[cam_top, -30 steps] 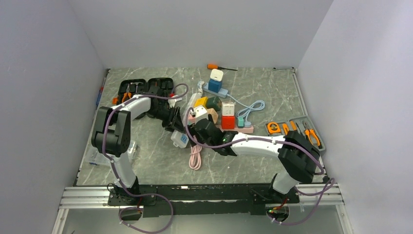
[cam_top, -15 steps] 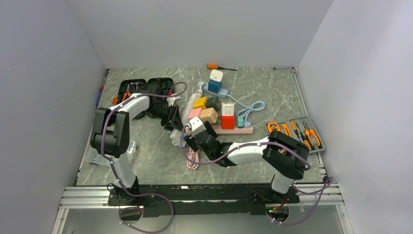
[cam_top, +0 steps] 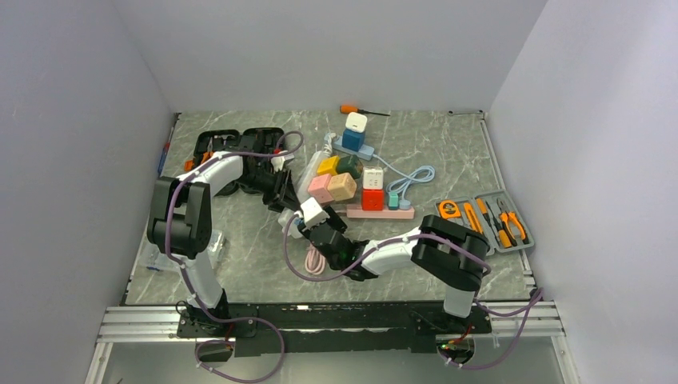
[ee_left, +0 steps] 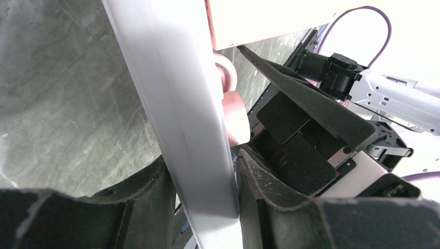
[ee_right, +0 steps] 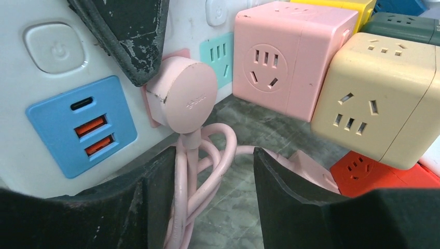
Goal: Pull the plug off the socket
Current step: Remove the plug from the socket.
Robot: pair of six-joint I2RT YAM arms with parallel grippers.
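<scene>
Jaws first: the left gripper [ee_left: 202, 179] was clamped across the white power strip [ee_left: 174, 93], with a dark finger tight against each side of its long edge. The right gripper [ee_right: 210, 158] was spread, its fingers [ee_right: 290, 202] standing apart just short of the strip's face, nothing pinched between them. The pink cable [ee_right: 200, 176] ran down through that gap. Honestly couldn't tell from the wrist view whether one finger was brushing the cable or just sitting next to it.

Everything sat on the grey marbled table [cam_top: 240, 248], and the strip lay about mid-table, between the two arms.

Just beside the strip was a bunch of cube sockets: a pink cube [ee_right: 280, 52] nearest its face, a beige cube [ee_right: 373, 98] on the pink one's far side from the strip, and a red cube [ee_right: 363, 174] lower down past that. A loose coil of the pink cable lay on the table off the strip's near end.

As for the thing that matters, the pink plug [ee_right: 181, 101] was seated in a pink outlet on the strip's face, not pulled out, just ahead of the right gripper's fingertips. One tip of the left gripper pressed on the strip right beside it.

Also on the strip's face: a blue USB panel [ee_right: 80, 124] next to the plug, and a small power button [ee_right: 54, 46] beside the panel.
</scene>
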